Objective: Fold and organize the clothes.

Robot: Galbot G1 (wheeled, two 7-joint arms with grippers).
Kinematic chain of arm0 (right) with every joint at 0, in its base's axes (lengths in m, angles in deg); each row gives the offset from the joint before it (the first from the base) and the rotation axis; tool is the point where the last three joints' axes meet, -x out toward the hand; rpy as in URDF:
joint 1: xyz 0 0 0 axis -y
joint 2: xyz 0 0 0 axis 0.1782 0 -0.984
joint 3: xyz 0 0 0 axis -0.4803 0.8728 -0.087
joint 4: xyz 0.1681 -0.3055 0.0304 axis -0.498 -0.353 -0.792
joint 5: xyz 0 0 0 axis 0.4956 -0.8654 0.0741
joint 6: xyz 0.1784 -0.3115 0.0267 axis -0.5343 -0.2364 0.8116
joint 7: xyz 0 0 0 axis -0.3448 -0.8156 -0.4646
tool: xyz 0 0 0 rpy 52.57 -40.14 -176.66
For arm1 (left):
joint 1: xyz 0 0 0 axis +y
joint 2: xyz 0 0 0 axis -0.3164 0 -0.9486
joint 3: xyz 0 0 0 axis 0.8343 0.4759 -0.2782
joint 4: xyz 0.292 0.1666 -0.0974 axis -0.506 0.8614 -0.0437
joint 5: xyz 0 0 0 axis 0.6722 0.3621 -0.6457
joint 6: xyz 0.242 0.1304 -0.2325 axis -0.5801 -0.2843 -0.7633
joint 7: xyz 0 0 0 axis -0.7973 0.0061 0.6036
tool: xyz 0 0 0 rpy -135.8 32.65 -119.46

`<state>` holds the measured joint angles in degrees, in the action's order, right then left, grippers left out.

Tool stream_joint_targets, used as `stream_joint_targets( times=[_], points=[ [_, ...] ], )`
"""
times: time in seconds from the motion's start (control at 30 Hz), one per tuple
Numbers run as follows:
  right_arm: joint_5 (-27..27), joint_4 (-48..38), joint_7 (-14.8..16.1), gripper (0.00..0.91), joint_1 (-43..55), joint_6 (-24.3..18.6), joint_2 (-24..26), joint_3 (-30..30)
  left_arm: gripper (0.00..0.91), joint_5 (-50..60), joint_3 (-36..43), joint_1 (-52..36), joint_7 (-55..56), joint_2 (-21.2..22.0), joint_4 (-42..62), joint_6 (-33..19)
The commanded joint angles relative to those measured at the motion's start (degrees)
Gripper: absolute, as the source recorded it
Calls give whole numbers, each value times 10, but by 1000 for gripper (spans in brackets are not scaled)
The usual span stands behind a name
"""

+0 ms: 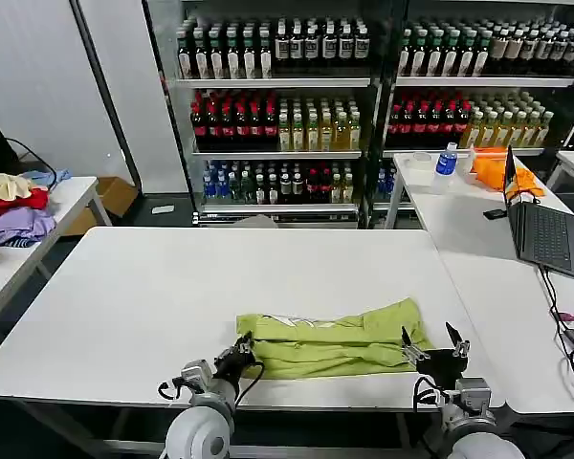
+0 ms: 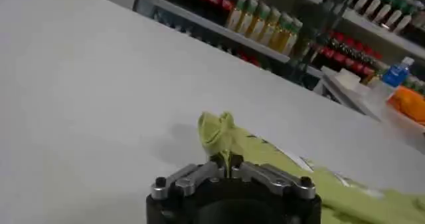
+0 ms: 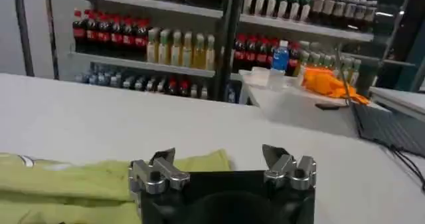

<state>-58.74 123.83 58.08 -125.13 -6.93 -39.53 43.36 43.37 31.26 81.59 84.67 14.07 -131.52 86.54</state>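
While left gripper (image 1: 241, 356) pinches T-shirt (image 1: 335, 342) corner to fold it, right gripper (image 1: 432, 346) waits alongside — jaws apart, nr opposite end.

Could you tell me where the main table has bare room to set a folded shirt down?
The white table is bare behind the lime T-shirt, to its far edge, and left of it. The near edge is crowded: the left gripper pinches the shirt's corner and the open right gripper hovers at its right end.

Shop-like lab: stocked drink shelves (image 1: 277, 105), white worktables (image 1: 124, 306), laptop (image 1: 545, 229)
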Motion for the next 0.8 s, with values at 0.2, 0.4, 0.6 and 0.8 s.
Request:
stream_joint_targets(
  times=[0.2,0.4,0.6,0.8],
  points=[
    [8,0,-1,907,5,0,5,-6,40,-76,-139,9,1,-102,-37,1],
    [11,-2,-1,907,11,-1,6,-6,40,-137,-218,9,-6,-207,-22,8],
    [10,-5,-1,907,14,-2,5,-4,50,-202,-215,0,-5,-235,-53,15],
    [9,-7,-1,907,14,-2,6,-6,40,-293,-156,-20,-9,-175,-106,19]
  ],
)
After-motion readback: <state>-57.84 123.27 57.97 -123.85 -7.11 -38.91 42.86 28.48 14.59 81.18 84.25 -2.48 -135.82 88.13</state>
